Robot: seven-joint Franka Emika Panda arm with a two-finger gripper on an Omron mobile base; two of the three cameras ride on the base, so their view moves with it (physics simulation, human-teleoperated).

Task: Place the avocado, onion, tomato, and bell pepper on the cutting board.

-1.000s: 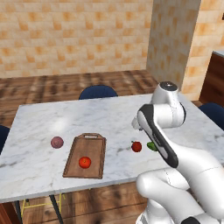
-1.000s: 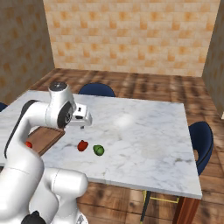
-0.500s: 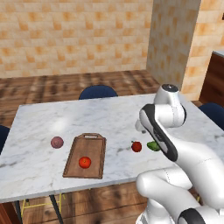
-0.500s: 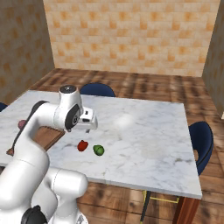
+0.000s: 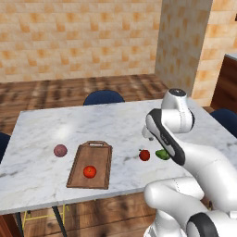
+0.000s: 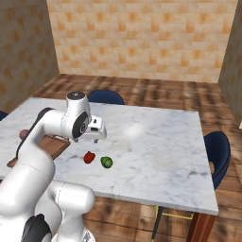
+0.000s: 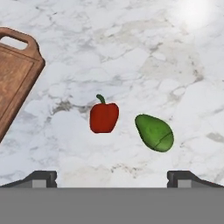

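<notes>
The gripper (image 7: 112, 177) hangs above the marble table (image 5: 41, 176) with its two finger tips spread wide and nothing between them; I judge that it is held open like this so that it can come down around one of the two small things lying under it. In the hand view the red bell pepper (image 7: 104, 117) with its short green stem lies just beside the avocado (image 7: 154, 132), apart from it and not touching, and both rest on the bare table between the finger tips. The cutting board (image 5: 90, 165) is well apart from them, toward the left in the left base view, with its handle cutout at the far short end. The tomato (image 5: 90, 172) already sits on the board, near its front end, so this part of the task seems done. The onion (image 5: 60, 150) lies on the table just beside the board's left long edge, not on it. Three things are therefore not yet placed (pepper, avocado and onion). I think the step in hand is the choice between pepper and avocado, because the hand looks straight down at this pair. Since they lie close together, a descent on one could push the other, and the smooth avocado may roll.
</notes>
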